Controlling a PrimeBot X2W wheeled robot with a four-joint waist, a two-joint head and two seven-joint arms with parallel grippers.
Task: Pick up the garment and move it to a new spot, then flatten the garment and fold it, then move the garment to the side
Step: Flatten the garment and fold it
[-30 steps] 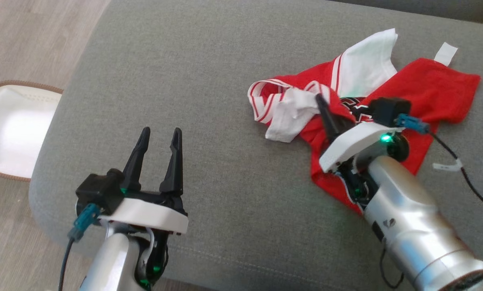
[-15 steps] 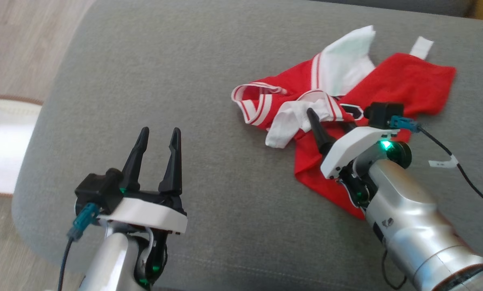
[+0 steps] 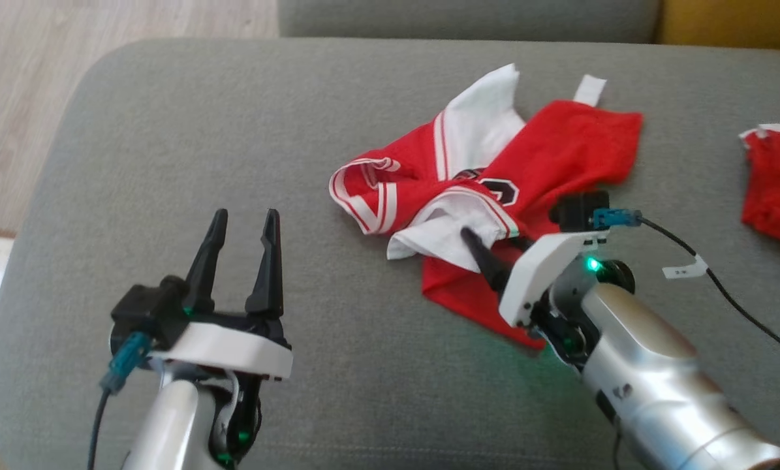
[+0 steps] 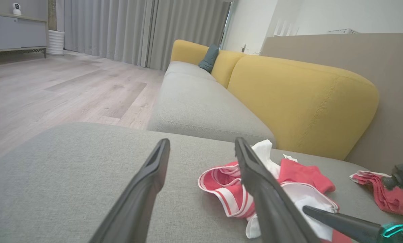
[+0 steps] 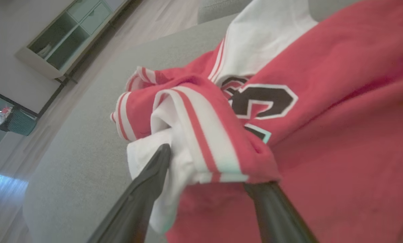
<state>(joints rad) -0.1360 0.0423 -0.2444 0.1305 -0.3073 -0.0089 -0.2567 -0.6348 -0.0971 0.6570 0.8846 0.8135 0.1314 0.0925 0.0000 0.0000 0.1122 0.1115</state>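
The garment (image 3: 559, 150), red with white stripes and a dark printed number, lies crumpled on the grey cushion (image 3: 285, 117); it also shows in the left wrist view (image 4: 228, 189) and the right wrist view (image 5: 322, 101). My right gripper (image 3: 502, 247) is at its near edge and stands open, with a white-and-red fold between its fingers (image 5: 144, 189). The fold drapes over the right fingertip. My left gripper (image 3: 246, 215) hovers open and empty over bare cushion to the garment's left (image 4: 201, 148).
Another red cloth (image 3: 775, 183) lies at the right edge of the cushion (image 4: 386, 195). The cushion's rounded left edge drops to a wooden floor (image 3: 135, 19). A yellow sofa back (image 4: 302, 101) rises behind. A black cable (image 3: 722, 287) trails from my right wrist.
The head camera has swung, bringing the second red cloth into view. My right gripper's fingers have spread apart around the garment's fold. The left arm has kept its pose.
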